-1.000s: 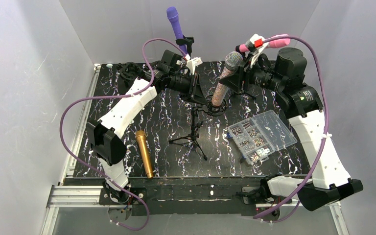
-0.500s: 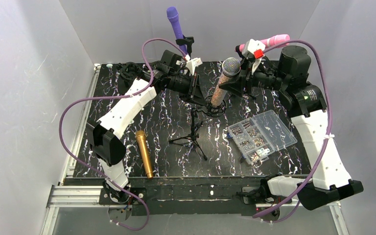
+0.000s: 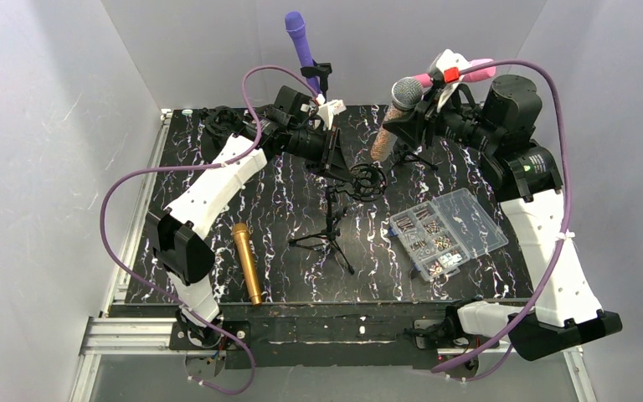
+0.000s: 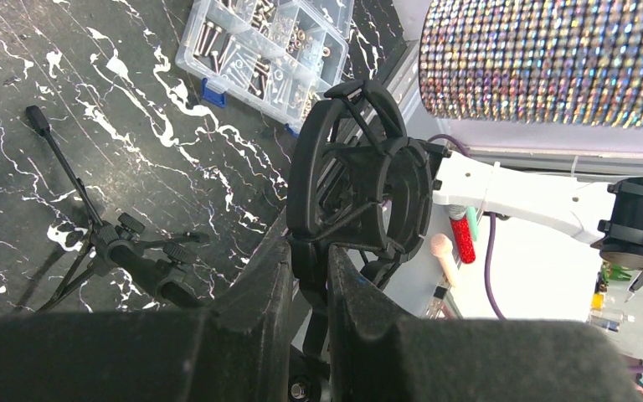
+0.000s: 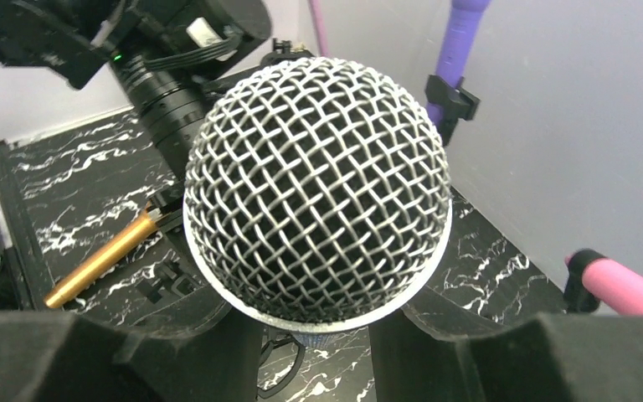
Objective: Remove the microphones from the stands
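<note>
I am squeezing the sparkly microphone [image 5: 318, 188] tight in my right gripper [image 5: 314, 335], holding it up in the air, apart from the black ring mount [image 4: 358, 188]. My left gripper [image 4: 310, 289] is pinching the stand [image 3: 332, 219] just under that ring.

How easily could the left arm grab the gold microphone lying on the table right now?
Probably not at once: its left hand is shut on the black ring-shaped stand mount. The slim gold metal microphone itself lies uncovered beside that arm.
</note>
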